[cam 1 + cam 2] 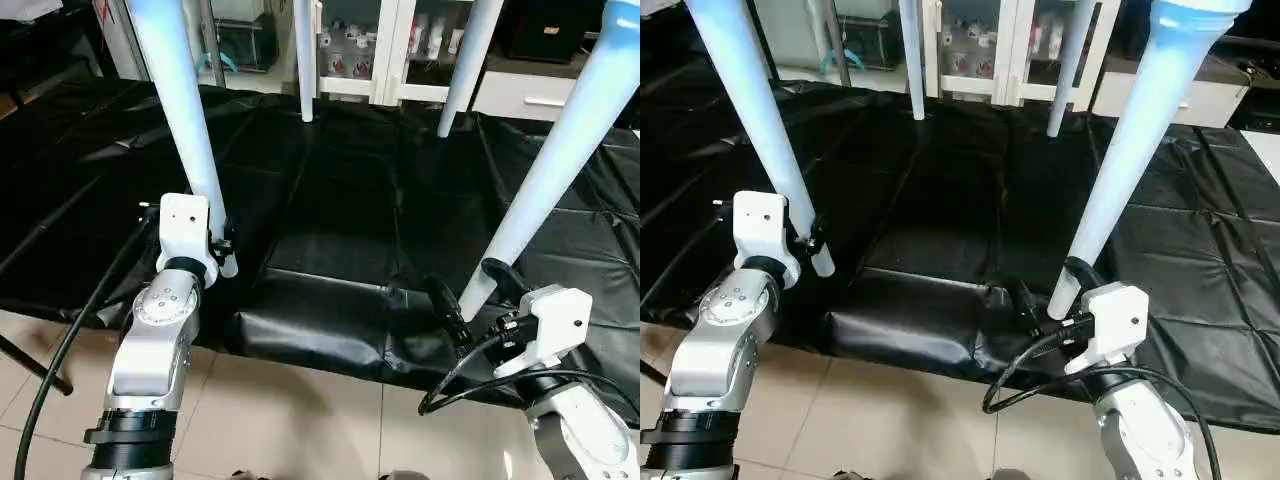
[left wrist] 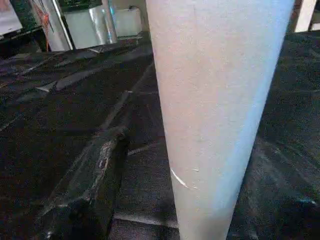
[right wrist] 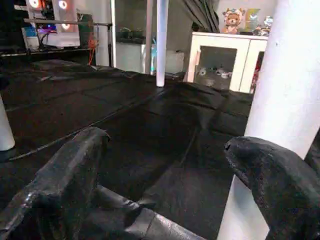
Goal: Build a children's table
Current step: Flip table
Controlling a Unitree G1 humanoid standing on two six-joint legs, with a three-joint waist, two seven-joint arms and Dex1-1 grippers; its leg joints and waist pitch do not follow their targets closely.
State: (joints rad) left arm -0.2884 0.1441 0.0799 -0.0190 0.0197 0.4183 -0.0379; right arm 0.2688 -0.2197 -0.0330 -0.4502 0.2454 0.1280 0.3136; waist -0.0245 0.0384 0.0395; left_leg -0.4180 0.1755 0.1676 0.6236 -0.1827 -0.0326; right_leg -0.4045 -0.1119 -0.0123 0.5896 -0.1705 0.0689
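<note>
Four long white tapered legs of the children's table stand on the black-covered surface (image 1: 340,200); their tops run out of the picture and the tabletop is out of view. My left gripper (image 1: 224,250) is at the foot of the near-left leg (image 1: 185,120). In the left wrist view one black finger (image 2: 90,185) stands apart from that leg (image 2: 215,115), so the gripper is open. My right gripper (image 1: 470,290) is open just short of the foot of the near-right leg (image 1: 560,150). Its fingers (image 3: 65,185) are spread wide, and the leg (image 3: 290,75) is behind the right one.
The far-left leg (image 1: 303,60) and far-right leg (image 1: 465,70) stand near the back edge. A white glass-door cabinet (image 1: 370,50) is behind them. The black cover's front edge (image 1: 310,340) drops to a tiled floor (image 1: 300,420). Black cables (image 1: 60,350) hang beside both forearms.
</note>
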